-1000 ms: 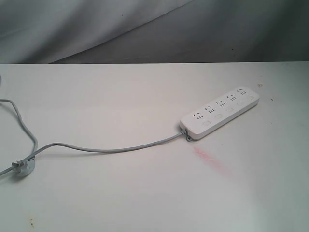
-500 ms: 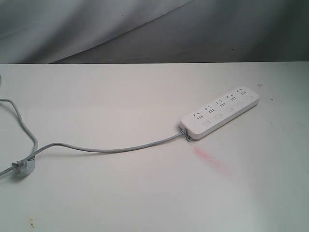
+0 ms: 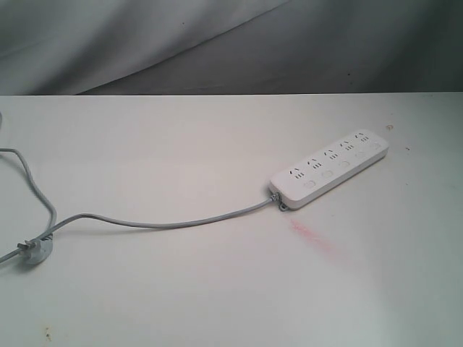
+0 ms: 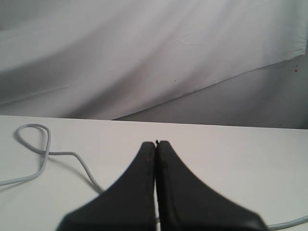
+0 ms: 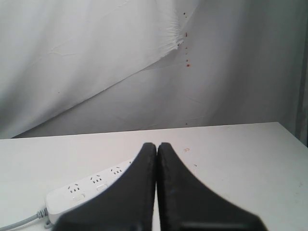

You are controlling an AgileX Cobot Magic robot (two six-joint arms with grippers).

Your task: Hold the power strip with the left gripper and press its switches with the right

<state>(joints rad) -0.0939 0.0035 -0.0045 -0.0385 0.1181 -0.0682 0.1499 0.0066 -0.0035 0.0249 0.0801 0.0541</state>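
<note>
The white power strip point(image 3: 330, 168) lies flat on the white table, right of centre, slanting away to the right. Its row of small white switches point(image 3: 343, 165) runs along the near edge. A thin grey cord point(image 3: 173, 221) trails left from its near end. Neither arm shows in the exterior view. In the left wrist view my left gripper point(image 4: 156, 143) is shut and empty above the table, with only cord point(image 4: 45, 154) beyond it. In the right wrist view my right gripper point(image 5: 157, 144) is shut and empty, and the power strip point(image 5: 86, 190) lies partly hidden behind its fingers.
A small grey plug point(image 3: 32, 249) rests at the table's left edge where the cord loops round. A faint red smear point(image 3: 311, 236) marks the table just in front of the strip. Grey cloth point(image 3: 217, 43) hangs behind the table.
</note>
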